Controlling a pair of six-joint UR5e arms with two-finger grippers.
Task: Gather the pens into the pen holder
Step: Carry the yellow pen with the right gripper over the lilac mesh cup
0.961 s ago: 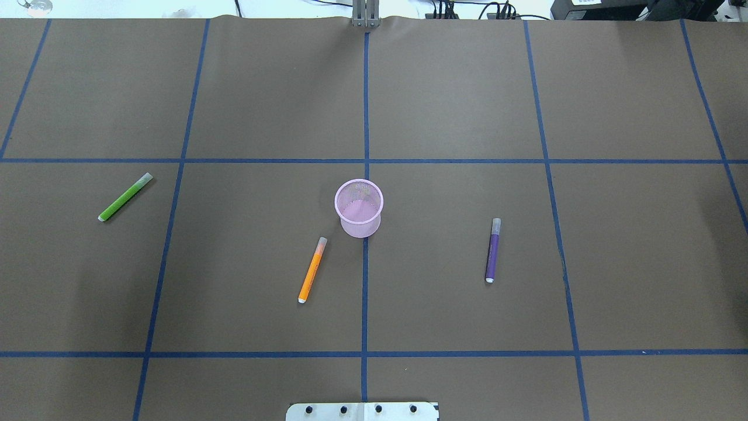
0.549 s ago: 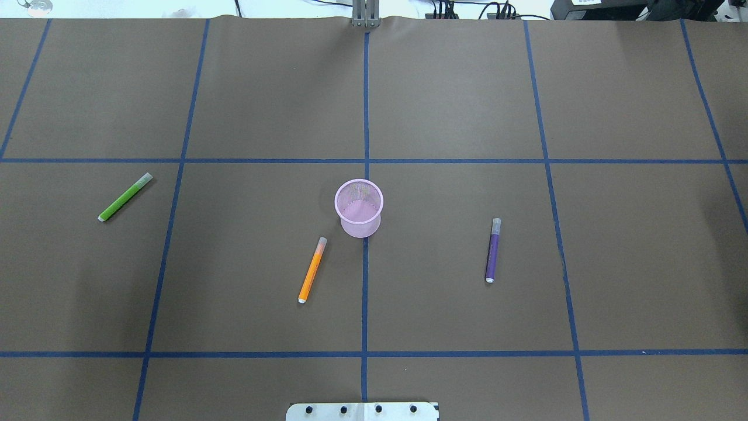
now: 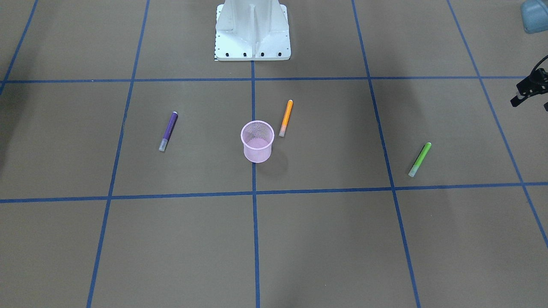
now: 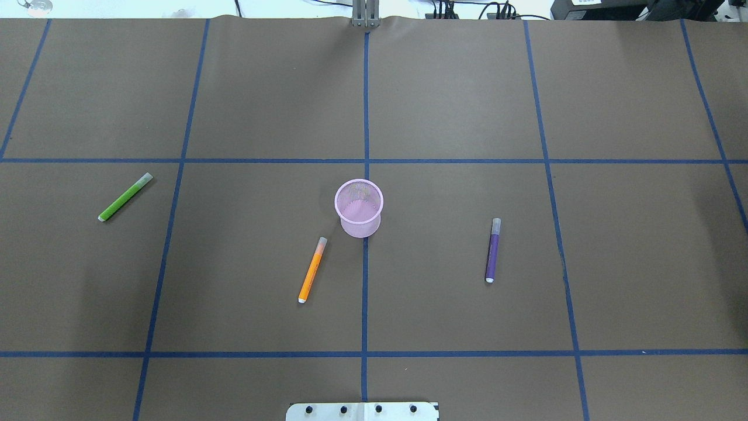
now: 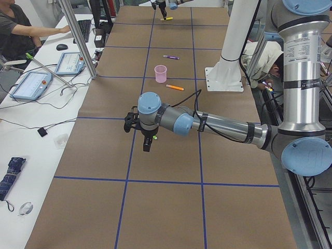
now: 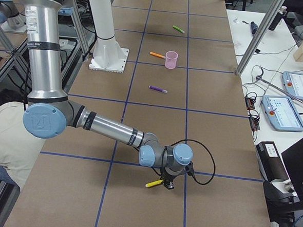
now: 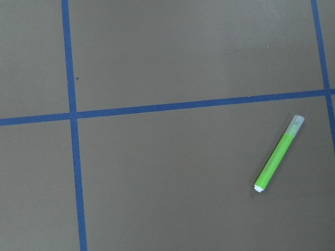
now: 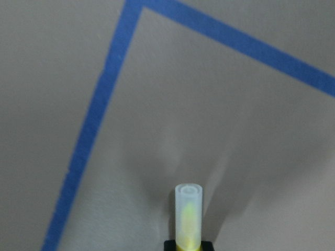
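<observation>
The pink mesh pen holder (image 4: pixel 359 211) stands upright at mid-table. An orange pen (image 4: pixel 312 269) lies just left of it and nearer me, a purple pen (image 4: pixel 492 250) to its right, and a green pen (image 4: pixel 125 197) far left. My left gripper (image 5: pixel 148 145) hangs above the table near the green pen (image 7: pixel 279 153); it is open. My right gripper (image 6: pixel 168 186) is at the table's far right end, outside the overhead view, low over the table. It is shut on a yellow pen (image 8: pixel 188 219), whose pale cap points away.
The white robot base (image 3: pixel 252 32) stands at my edge of the table. Blue tape lines (image 4: pixel 365 117) grid the brown table cover. An operator's desk with teach pendants (image 6: pixel 283 111) runs along the far side.
</observation>
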